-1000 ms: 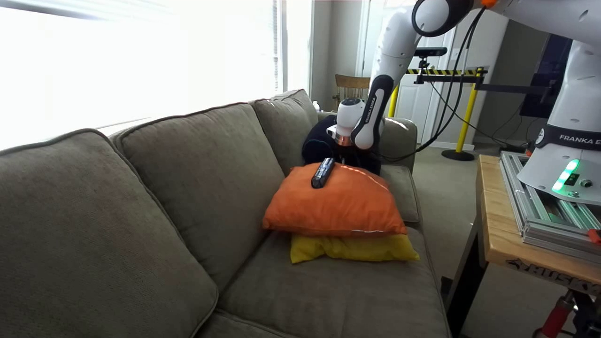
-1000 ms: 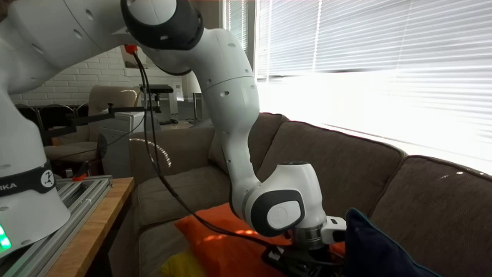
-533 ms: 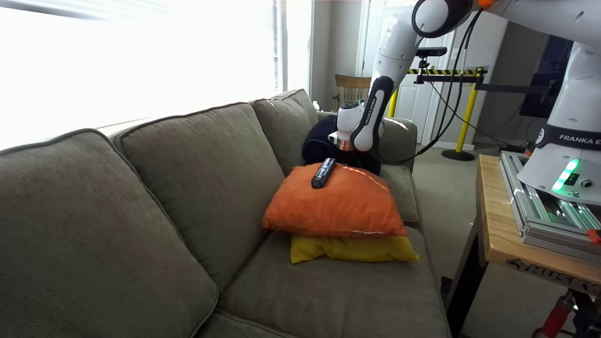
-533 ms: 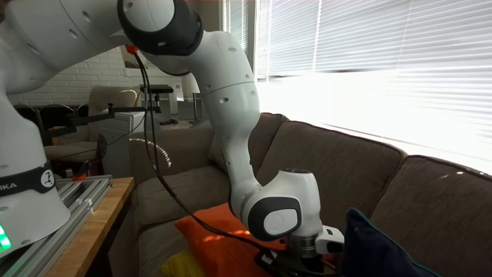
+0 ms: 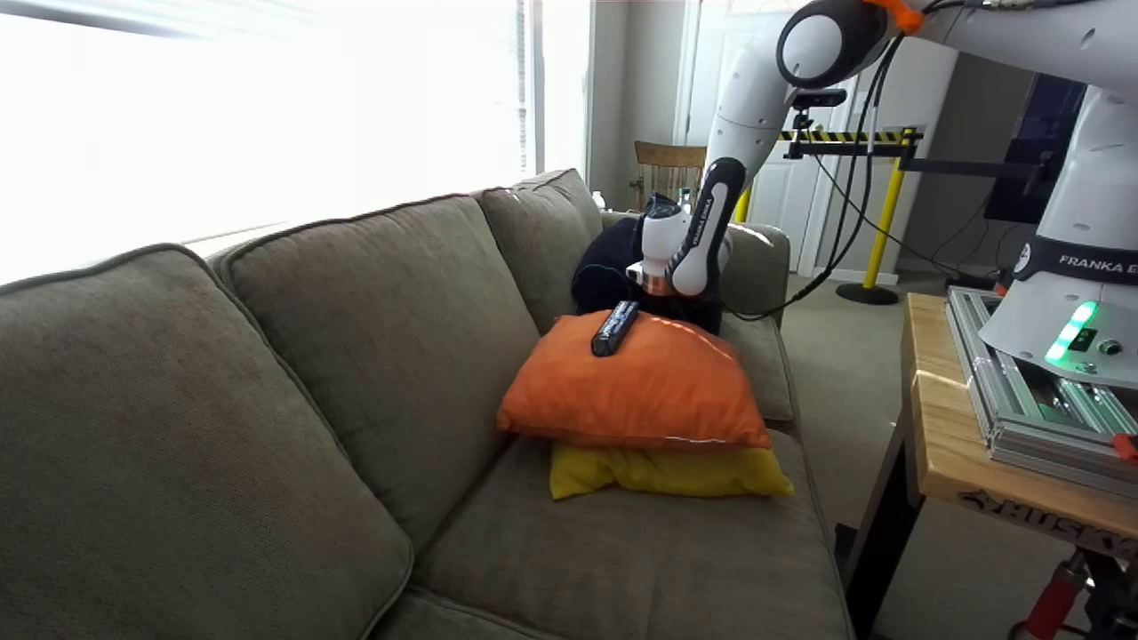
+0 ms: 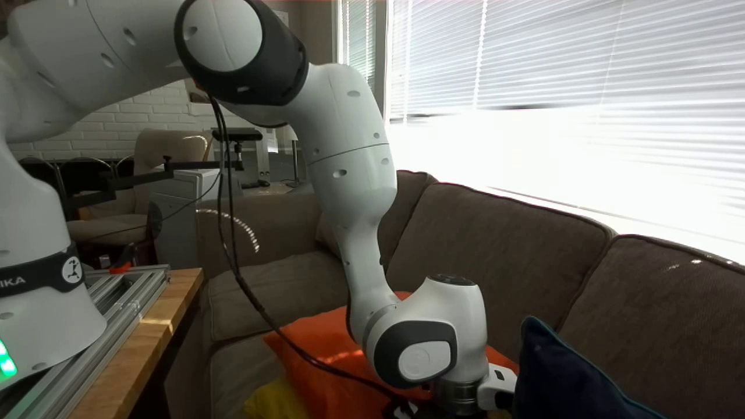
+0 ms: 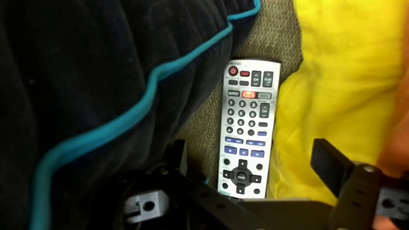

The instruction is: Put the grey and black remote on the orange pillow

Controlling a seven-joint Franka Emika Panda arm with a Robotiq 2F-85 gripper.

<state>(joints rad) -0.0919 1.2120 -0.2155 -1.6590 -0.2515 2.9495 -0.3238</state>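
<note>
The grey and black remote (image 7: 247, 124) lies face up on the sofa seat in the wrist view, in a narrow gap between the dark blue pillow and the yellow one. My gripper (image 7: 251, 156) is open above its lower end, one finger to each side, and grips nothing. The remote's bottom edge is covered by the gripper's body. The orange pillow (image 5: 658, 391) rests on top of the yellow pillow; a strip of it shows at the right of the wrist view. In an exterior view the gripper's fingers are hidden behind the orange pillow.
Another, dark remote (image 5: 613, 329) lies on the orange pillow. The yellow pillow (image 7: 332, 95) and the dark blue pillow (image 7: 80, 80) with teal piping crowd the gap from both sides. The sofa backrest (image 5: 373, 338) rises behind. A wooden table (image 5: 969, 427) carries the arm's base.
The arm has come down in both exterior views, bringing the gripper lower beside the dark blue pillow. The dark remote on the orange pillow has hardly shifted.
</note>
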